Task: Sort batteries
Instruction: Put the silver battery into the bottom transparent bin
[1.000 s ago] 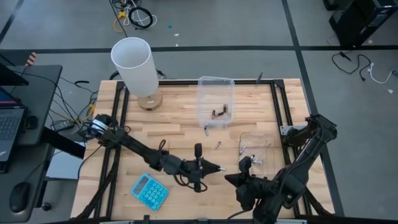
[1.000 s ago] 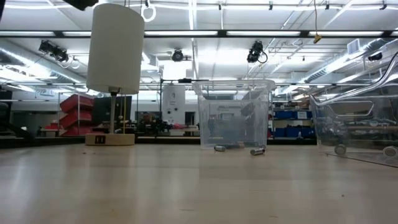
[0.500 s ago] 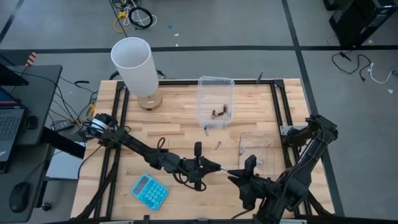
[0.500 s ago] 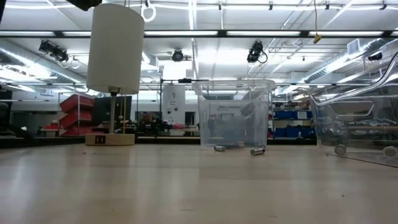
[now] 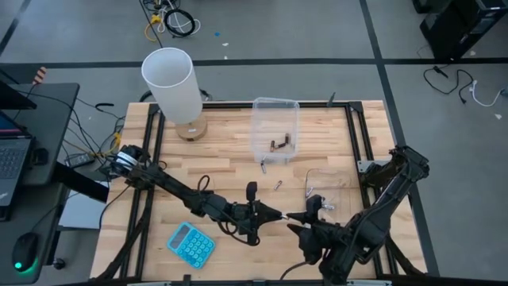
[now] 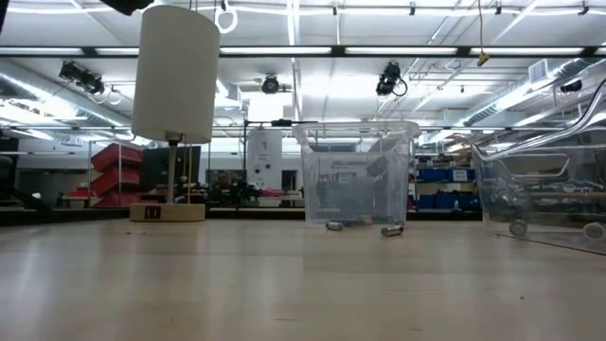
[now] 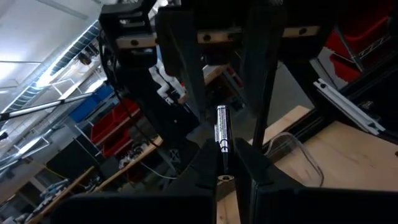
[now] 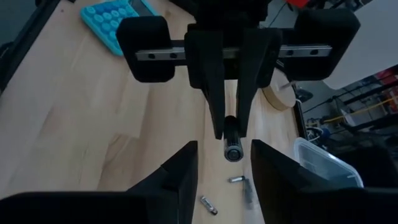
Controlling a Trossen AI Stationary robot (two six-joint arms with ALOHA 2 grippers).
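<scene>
Near the front middle of the worktop (image 5: 230,163) the two grippers are met tip to tip above the wood. A silvery battery (image 7: 221,127) is clamped between the fingers of the left gripper (image 5: 279,214); in the left wrist view it is seen standing out past the fingertips, and in the right wrist view the same cell is seen end-on, its round face toward the camera. The right gripper (image 5: 295,225) is held just in front of it with its fingers (image 8: 183,171) spread apart on either side of the cell — nothing is gripped by them, and no contact with the battery can be made out.

The other batteries are spread over the far half of the worktop. Two dark cells (image 5: 279,144) are lying inside the clear tub (image 5: 275,105) at the back. Just outside that tub's near wall a loose cell (image 5: 262,165) is lying on the wood, and a second loose cell (image 5: 278,185) is found a little nearer the grippers. A second clear tub (image 5: 333,176) stands to the right; small pieces are seen at its left edge — probably batteries, though the view is too coarse to be sure.

A blue calculator (image 5: 190,243) is lying at the front left, and a white lamp (image 5: 171,82) stands at the back left.
</scene>
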